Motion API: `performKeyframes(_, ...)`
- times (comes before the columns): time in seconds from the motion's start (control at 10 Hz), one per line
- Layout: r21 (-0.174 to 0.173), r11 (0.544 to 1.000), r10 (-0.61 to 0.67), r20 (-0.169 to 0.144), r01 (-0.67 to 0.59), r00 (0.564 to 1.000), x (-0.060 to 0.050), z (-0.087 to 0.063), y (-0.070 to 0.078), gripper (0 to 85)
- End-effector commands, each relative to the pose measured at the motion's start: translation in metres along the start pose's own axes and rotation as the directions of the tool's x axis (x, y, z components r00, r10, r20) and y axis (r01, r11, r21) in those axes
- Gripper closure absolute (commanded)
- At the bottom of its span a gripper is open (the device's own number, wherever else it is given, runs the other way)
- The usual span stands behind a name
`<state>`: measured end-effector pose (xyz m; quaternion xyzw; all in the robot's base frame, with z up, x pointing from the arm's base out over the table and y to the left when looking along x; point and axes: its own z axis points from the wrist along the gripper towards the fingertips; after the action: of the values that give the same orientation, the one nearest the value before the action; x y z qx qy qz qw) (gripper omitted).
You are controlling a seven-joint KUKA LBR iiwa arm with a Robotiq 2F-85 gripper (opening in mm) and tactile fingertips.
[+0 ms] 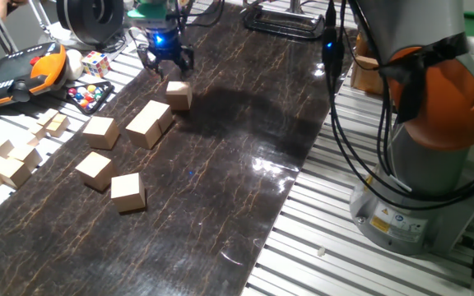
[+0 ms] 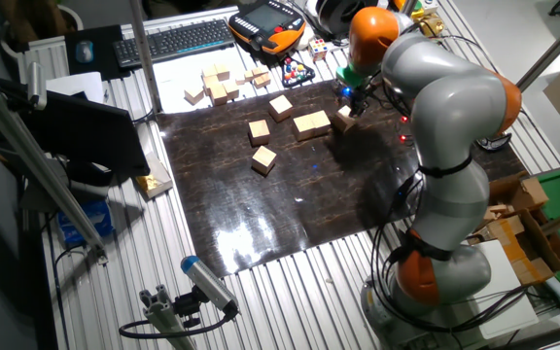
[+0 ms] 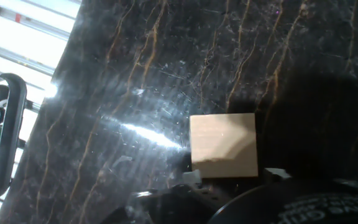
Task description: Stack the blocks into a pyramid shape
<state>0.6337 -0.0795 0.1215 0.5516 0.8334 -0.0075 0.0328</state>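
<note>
Claw (image 1: 165, 59): in one fixed view you have it hanging just above and behind a lone block (image 1: 178, 94) at the far end of the dark mat (image 1: 220, 181). Its fingers look spread, with nothing between them. Blocks on the mat, same view: a pair (image 1: 149, 123) lying touching side by side; one to their left (image 1: 100, 131); two nearer the camera (image 1: 95, 170) and (image 1: 127, 191), close but apart. Count six, all flat on the mat, none stacked. Off the mat at left: smaller pale wooden pieces (image 1: 6, 160), a multicoloured puzzle cube (image 1: 95, 63), a tray of small balls (image 1: 89, 96).

Other fixed view: your arm reaches over the mat's far edge; the claw (image 2: 356, 97) sits over the lone block (image 2: 343, 118), with the touching pair (image 2: 311, 124) just beside it. The remaining blocks lie scattered toward the keyboard (image 2: 178, 39) side.

Hand view: you see one block (image 3: 223, 145) square-on below, close to the finger tips (image 3: 191, 178) at the bottom edge, not gripped.

Status, as a judgement: no tier of the pyramid is finished. At most the touching pair starts a base row. All stacking remains.
</note>
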Motion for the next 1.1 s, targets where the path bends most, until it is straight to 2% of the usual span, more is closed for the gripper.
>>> performKeyframes(0.0,-0.001,1.0,-0.002,-0.001,0.002,1.0,-0.001,0.003,0.0,0.0)
performKeyframes(0.4,-0.009,1.0,0.007,0.002,-0.007,1.0,-0.009,0.026,-0.002,0.0)
performKeyframes(0.7,-0.002,1.0,0.011,-0.017,-0.011,1.0,-0.016,0.041,-0.006,0.0)
performKeyframes(1.0,-0.004,1.0,0.019,-0.026,-0.019,0.999,-0.018,0.051,-0.007,0.0)
